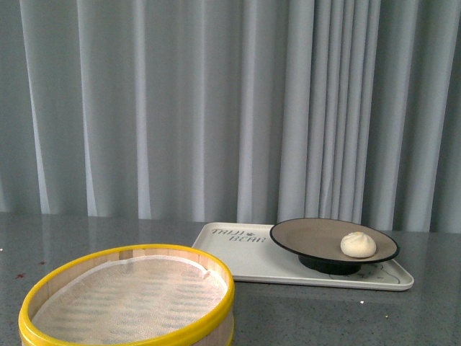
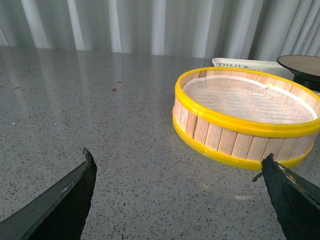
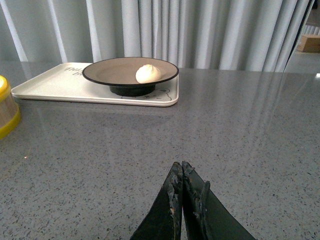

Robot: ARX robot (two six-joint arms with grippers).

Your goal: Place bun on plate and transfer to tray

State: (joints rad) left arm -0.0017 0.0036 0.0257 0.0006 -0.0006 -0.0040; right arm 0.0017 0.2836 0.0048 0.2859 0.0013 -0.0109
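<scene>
The cream-white bun (image 1: 358, 244) (image 3: 147, 74) lies inside the beige, black-rimmed plate (image 1: 310, 236) (image 3: 110, 70). The plate stands on the cream tray (image 1: 238, 261) (image 3: 60, 87), at its right end. Neither arm shows in the front view. My left gripper (image 2: 177, 160) hangs open over bare table, with nothing between its fingers and the steamer just beyond. My right gripper (image 3: 180, 167) is shut and empty, well short of the tray over the grey table. In the left wrist view only an edge of the plate (image 2: 300, 62) and a corner of the tray (image 2: 240, 64) show.
A wooden steamer basket (image 1: 130, 295) (image 2: 245, 115) with a yellow rim and white cloth liner stands at the front left. The speckled grey table (image 3: 240, 125) runs back to a grey curtain (image 1: 216, 108). A sliver of the basket (image 3: 6, 107) shows beside the tray.
</scene>
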